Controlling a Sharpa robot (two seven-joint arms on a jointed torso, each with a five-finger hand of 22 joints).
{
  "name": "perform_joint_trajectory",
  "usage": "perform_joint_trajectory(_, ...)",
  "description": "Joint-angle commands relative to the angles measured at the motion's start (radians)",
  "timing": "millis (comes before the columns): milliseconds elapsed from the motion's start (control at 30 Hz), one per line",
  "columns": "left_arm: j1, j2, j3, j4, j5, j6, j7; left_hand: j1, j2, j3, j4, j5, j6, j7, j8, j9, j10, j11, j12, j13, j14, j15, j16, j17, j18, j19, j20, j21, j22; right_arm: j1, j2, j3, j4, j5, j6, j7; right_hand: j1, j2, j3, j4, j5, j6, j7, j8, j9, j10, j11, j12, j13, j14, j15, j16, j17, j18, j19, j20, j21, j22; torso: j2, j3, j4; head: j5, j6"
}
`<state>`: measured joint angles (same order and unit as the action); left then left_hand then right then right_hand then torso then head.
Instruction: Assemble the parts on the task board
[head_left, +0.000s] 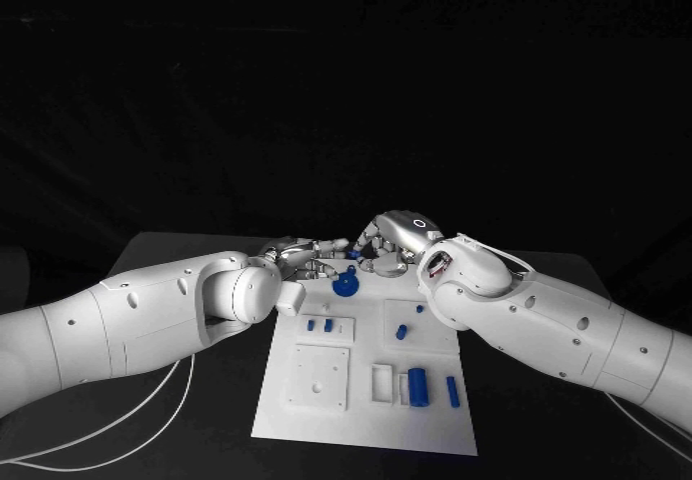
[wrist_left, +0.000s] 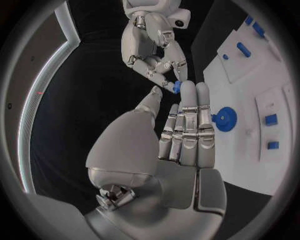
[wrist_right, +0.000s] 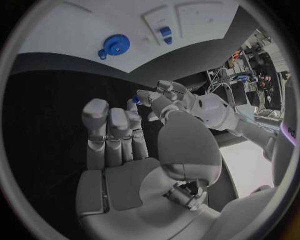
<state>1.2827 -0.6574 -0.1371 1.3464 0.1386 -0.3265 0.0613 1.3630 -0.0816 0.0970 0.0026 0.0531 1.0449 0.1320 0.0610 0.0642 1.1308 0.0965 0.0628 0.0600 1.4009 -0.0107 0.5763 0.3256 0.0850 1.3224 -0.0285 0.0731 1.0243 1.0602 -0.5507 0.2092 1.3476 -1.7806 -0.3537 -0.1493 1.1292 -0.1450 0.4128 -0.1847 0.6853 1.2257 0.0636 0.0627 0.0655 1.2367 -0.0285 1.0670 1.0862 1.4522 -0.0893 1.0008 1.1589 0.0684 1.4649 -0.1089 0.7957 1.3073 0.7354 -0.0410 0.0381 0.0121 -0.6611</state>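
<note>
The left robot hand (head_left: 296, 256) hovered past the far edge of the task board (head_left: 325, 415), its fingers held straight and close together, nothing in its grasp. Its fingertips met those of the right robot hand (head_left: 387, 243), which pinched a small blue part (wrist_left: 177, 86) between thumb and finger; the part's axis could not be made out. On the white board, resting on the black table (head_left: 173, 250), a round blue knob-shaped part (head_left: 346, 285) stood near the far edge. Two short blue parts (head_left: 319, 325) sat side by side left of centre, one smaller and one larger to their right. Nearer the robot, a blue cylinder (head_left: 418, 386) lay with its long axis running toward the robot, a slimmer blue bar (head_left: 451, 391) parallel beside it.
</note>
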Motion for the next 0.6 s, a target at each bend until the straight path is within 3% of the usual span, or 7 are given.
perform_joint_trajectory(33,0.0,0.005,0.0,-0.004,-0.028,0.021,-0.025,0.007,-0.003,-0.003,-0.002,-0.006,-0.007,0.002,0.003,0.0,-0.008,-0.001,-0.004,-0.001,0.007,0.003,-0.002,0.002,-0.004,-0.001,-0.001,0.006,-0.001,-0.001,0.002,0.001,0.001,-0.002,0.008,-0.002,0.009,-0.002,-0.003,-0.001,-0.004,-0.002,-0.002,0.0,0.001,0.0,-0.007,-0.006,0.001,0.003,-0.005,-0.005,0.001,0.003,0.042,-0.007,0.001,0.095,0.0,0.0002,-0.0001,0.0,0.0)
perform_joint_trajectory(600,0.0,0.017,0.001,-0.011,-0.049,0.032,-0.047,0.011,-0.002,-0.003,-0.006,-0.006,-0.014,0.004,0.003,0.0,-0.015,0.001,-0.004,-0.001,0.003,0.004,0.0,0.009,-0.003,-0.004,0.0,0.009,0.002,-0.001,0.009,0.001,-0.004,0.006,0.016,0.0,0.01,-0.001,0.001,-0.001,-0.01,-0.004,-0.002,0.0,0.001,0.0,-0.006,-0.007,0.0,0.003,-0.005,-0.007,0.001,0.003,0.042,-0.007,0.0,0.095,0.0,-0.0014,-0.0002,-0.001,-0.006)
